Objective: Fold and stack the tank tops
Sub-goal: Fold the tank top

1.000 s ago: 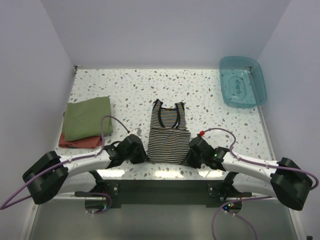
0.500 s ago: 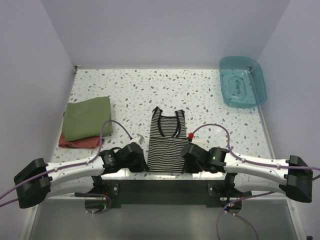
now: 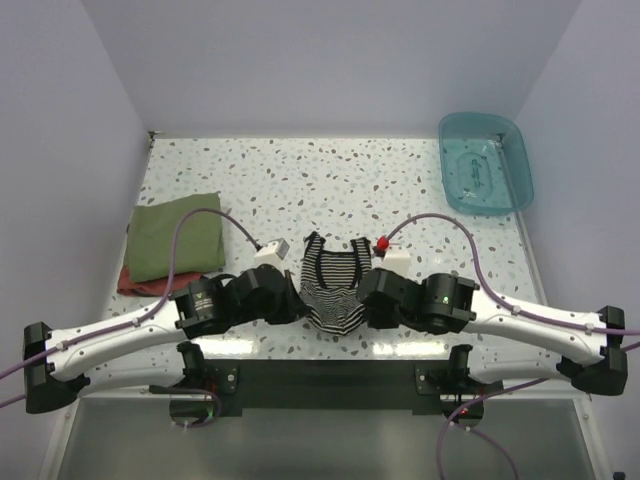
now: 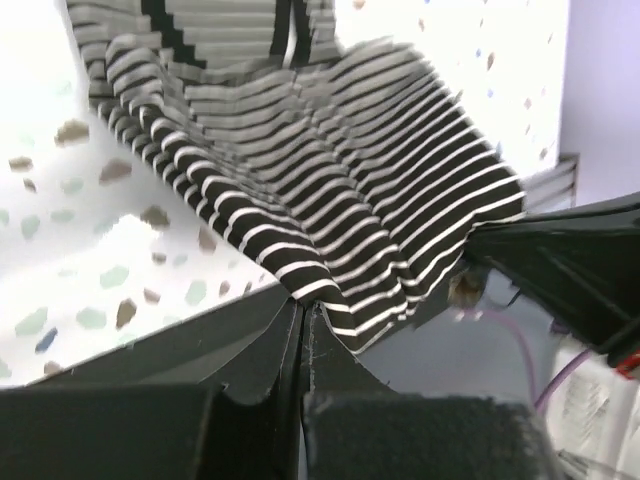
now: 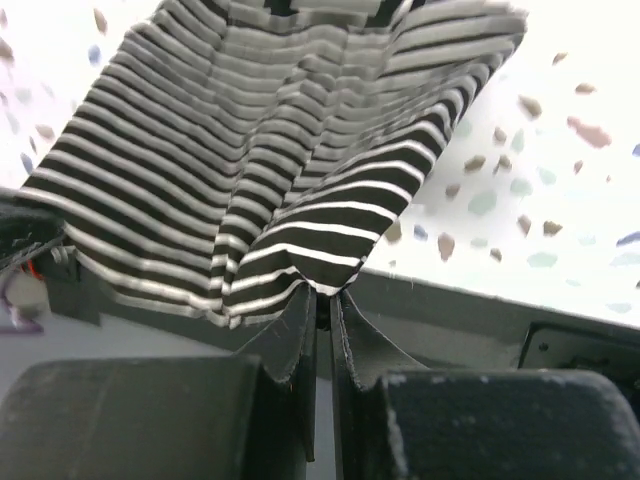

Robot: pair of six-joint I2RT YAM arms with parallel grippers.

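The black-and-white striped tank top (image 3: 334,283) hangs between my two grippers near the table's front edge, its hem lifted and sagging in the middle, its straps still on the table. My left gripper (image 3: 296,305) is shut on the hem's left corner (image 4: 305,295). My right gripper (image 3: 368,305) is shut on the hem's right corner (image 5: 320,285). The olive-green tank top (image 3: 175,235) lies folded at the left of the table. Its trim and print are hidden.
The green top rests on a folded red-orange cloth (image 3: 150,282). A teal plastic bin (image 3: 485,162) stands at the back right corner. The speckled table (image 3: 300,180) ends at a dark front edge (image 5: 480,320) just under the grippers.
Both grippers have lifted the striped top's hem off the table and carried it forward towards the straps. The shirt now looks much shorter from above and sags between them.
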